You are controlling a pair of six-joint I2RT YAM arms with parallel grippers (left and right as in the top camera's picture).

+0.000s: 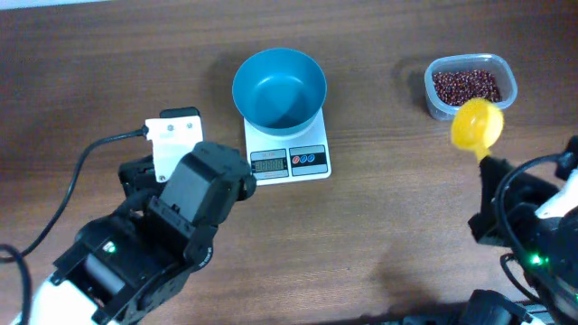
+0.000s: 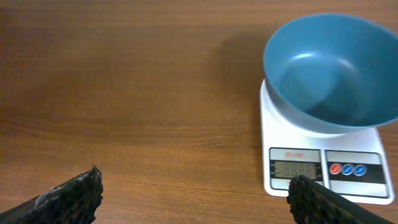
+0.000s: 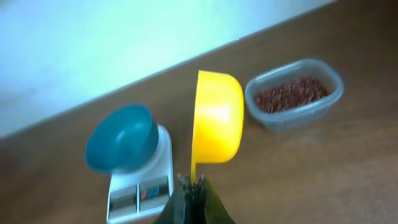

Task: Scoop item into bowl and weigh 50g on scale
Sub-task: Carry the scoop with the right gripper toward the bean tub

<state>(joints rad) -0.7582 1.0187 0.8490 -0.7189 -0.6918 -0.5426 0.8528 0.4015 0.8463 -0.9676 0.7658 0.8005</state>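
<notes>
Wood-grain counter is carrying scale and bowl; pale wall behind. Left claw is gaping empty; right claw is pinching scoop.

scale display digits: blurred, unreadable in every view. teal bowl: right rim cut by left wrist frame edge; covers the scale's rear platform. left gripper fingers: only tips in frame. yellow scoop handle: lower end buried inside right gripper. right wrist view soft throughout.
</notes>
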